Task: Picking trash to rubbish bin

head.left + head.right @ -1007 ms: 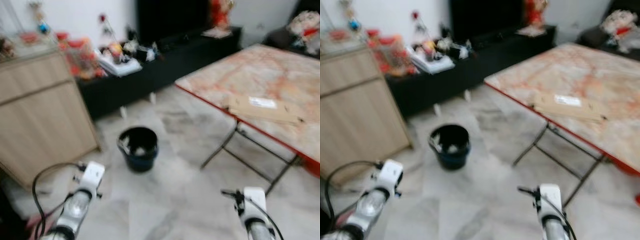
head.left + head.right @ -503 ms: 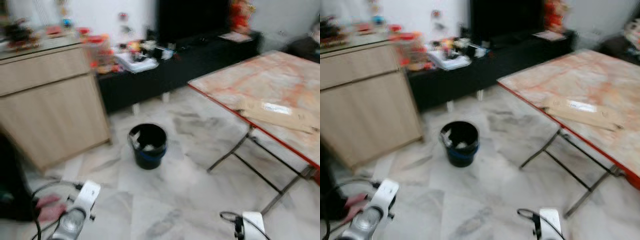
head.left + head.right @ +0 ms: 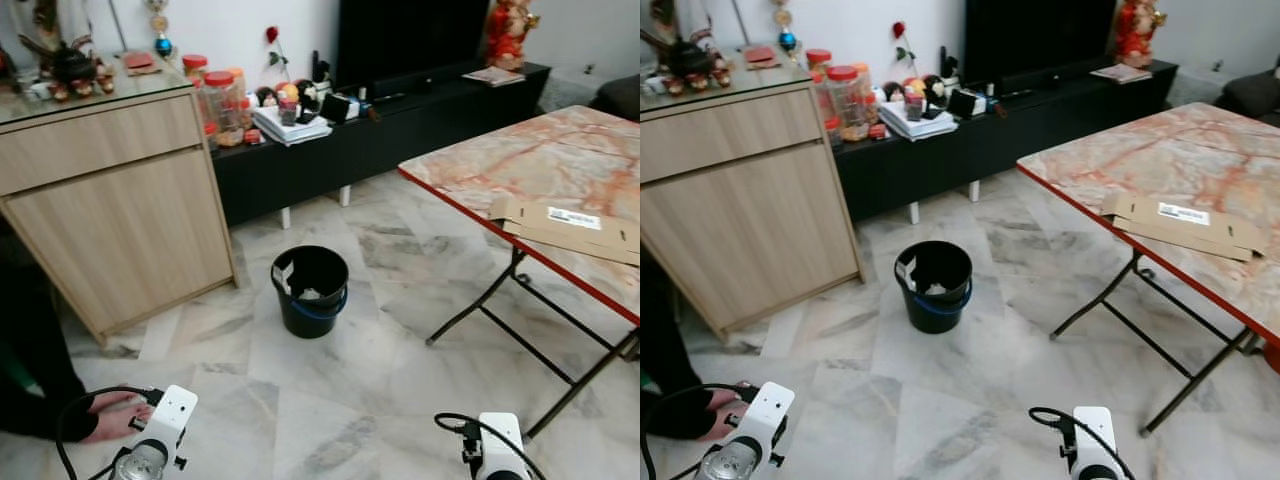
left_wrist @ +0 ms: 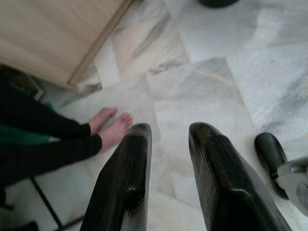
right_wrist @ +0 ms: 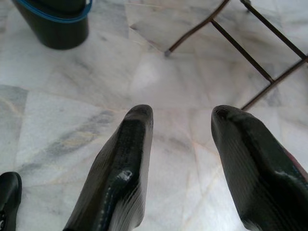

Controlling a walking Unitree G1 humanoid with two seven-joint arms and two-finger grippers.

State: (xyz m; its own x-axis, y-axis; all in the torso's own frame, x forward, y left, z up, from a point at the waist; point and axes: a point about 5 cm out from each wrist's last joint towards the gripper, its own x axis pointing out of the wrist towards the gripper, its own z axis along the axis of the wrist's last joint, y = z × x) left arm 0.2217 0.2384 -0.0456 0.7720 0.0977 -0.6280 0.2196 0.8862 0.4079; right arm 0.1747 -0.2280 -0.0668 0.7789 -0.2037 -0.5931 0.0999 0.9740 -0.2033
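The black rubbish bin [image 3: 311,290] stands on the marble floor [image 3: 330,400] ahead of the robot, between the wooden cabinet [image 3: 110,215] and the folding worktop [image 3: 560,190], and some pale scraps already lie inside it, so at least part of the job looks done. What seems left is the flattened cardboard box [image 3: 565,225] with a white label, lying near the worktop's red edge, well apart from the bin; judging from the task, this is the likeliest next piece of trash, though nothing marks it as such. No loose litter can be made out on the floor around the bin. Both arms are low at the bottom of the head views and neither carries anything: the left end effector [image 4: 166,139] hangs with its two black fingers parted over bare floor tiles, released and empty, and the right end effector [image 5: 180,120] is likewise spread wide and empty above the floor, with the bin's base and the worktop's leg frame [image 5: 240,38] ahead of it. A person's bare feet [image 4: 111,126] and dark trouser legs rest on the floor close to the left arm, beside the cabinet. The robot appears to be between pickups, and would need to turn to the worktop and reach for the box before returning to the bin
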